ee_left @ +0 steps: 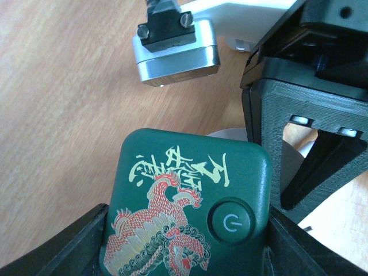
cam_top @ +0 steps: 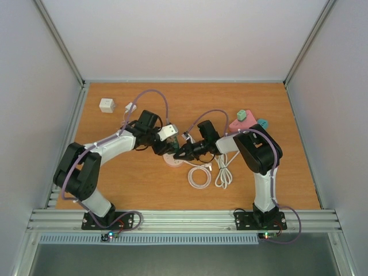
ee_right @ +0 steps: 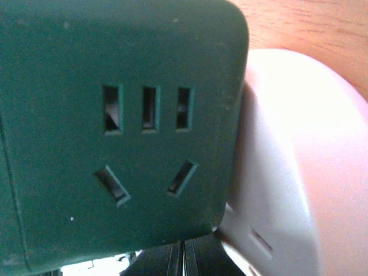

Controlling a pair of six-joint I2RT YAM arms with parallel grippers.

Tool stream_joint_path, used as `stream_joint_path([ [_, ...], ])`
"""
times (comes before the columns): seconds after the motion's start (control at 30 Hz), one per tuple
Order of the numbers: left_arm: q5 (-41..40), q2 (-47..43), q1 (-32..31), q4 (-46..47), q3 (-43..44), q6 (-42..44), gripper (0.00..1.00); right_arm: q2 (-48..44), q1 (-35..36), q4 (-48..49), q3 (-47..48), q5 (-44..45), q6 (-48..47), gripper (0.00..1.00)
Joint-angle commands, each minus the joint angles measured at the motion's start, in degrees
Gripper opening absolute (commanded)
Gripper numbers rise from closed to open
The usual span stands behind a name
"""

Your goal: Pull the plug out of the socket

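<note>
Left gripper [ee_left: 184, 256] is clamped on the dark green dragon-print cube socket [ee_left: 184, 201], mid-table; the pale rounded plastic socket lies under and beside it; right gripper [ee_left: 299, 190], pinched shut on nothing, looks nearest, just beside it.

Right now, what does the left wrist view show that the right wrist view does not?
Only the left wrist view: the top of the green socket cube, with dragon print and power button, and the left gripper clamped on its sides. Only the right wrist view: the cube's slotted face. Both: the cube, a pale round thing beside it and the wooden table.
</note>
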Motion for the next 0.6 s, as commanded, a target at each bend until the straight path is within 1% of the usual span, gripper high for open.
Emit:
stream_joint_path([
  [0.0, 13.91, 1.44, 3.78, -3.94, 7.24, -2.57, 0.24, 3.73, 0.34, -7.0, -0.6, 10.33, -1.73, 0.02],
  [0.07, 15.6, 1.49, 4.56, -4.06, 7.51, -2.96, 0.25, 4.07, 0.41, -7.39, -0.26, 10.52, -1.86, 0.02],
  [0.23, 14.47, 0.19, 4.22, -2.78, 5.69, -1.57, 0.24, 4.26, 0.39, -7.73, -0.16, 10.99, -2.13, 0.02],
  [0.37, 8.52, -2.91, 1.69, 1.35, 1.8, -0.99, 0.24, 4.74, 0.35, -8.49, 0.31, 11.72, -2.63, 0.02],
  [0.47, 2.26, -4.63, -0.34, 4.1, -0.18, -1.63, 0.23, 4.69, 0.57, -9.24, 0.56, 11.97, -3.45, 0.02],
  [0.57, -3.49, -4.91, -0.77, 6.96, -1.42, -2.93, 0.23, 2.91, 1.98, -8.83, -0.14, 9.85, -3.38, 0.02],
])
